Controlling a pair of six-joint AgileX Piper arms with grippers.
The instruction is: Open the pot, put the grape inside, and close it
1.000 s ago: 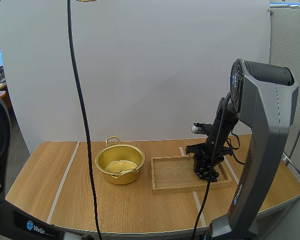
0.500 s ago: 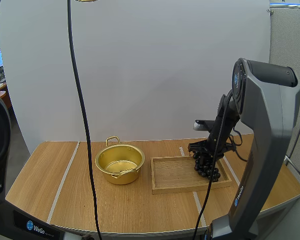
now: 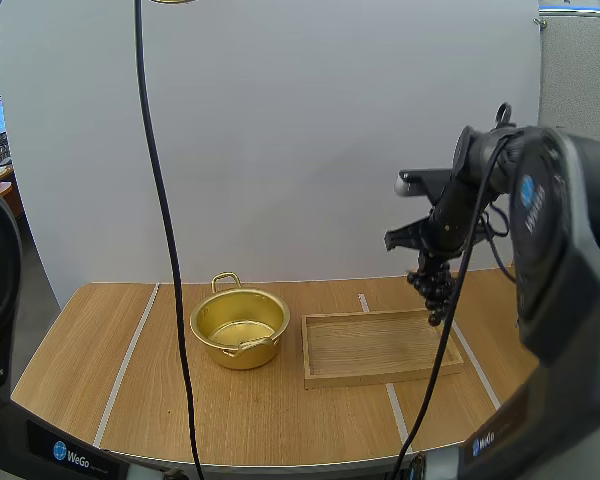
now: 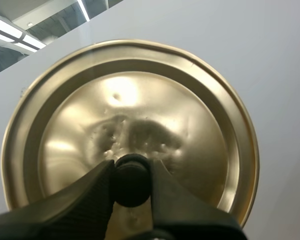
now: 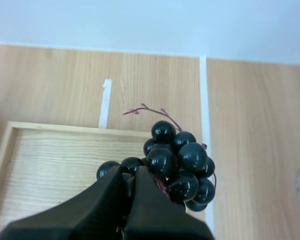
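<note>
The gold pot [image 3: 240, 328] stands uncovered on the table, left of the wooden tray [image 3: 378, 348]. My right gripper [image 3: 424, 262] hangs above the tray's right end, shut on the bunch of dark grapes [image 3: 435, 290], which dangles clear of the tray. In the right wrist view the fingers [image 5: 125, 200] pinch the grapes [image 5: 172, 162] at the stem side, over the tray's corner [image 5: 50, 165]. In the left wrist view my left gripper [image 4: 131, 177] is shut on the black knob [image 4: 131, 179] of the gold lid [image 4: 130, 130], held up off the pot.
White tape lines [image 3: 130, 355] run across the wooden table [image 3: 80, 360]. The pot has a small handle at its back [image 3: 226, 280]. The right arm's grey body [image 3: 565, 260] rises at the right edge of the table.
My right gripper has closed on the grapes in the tray and lifted them up and slightly right, clear of the tray. The left gripper still holds the lid.
</note>
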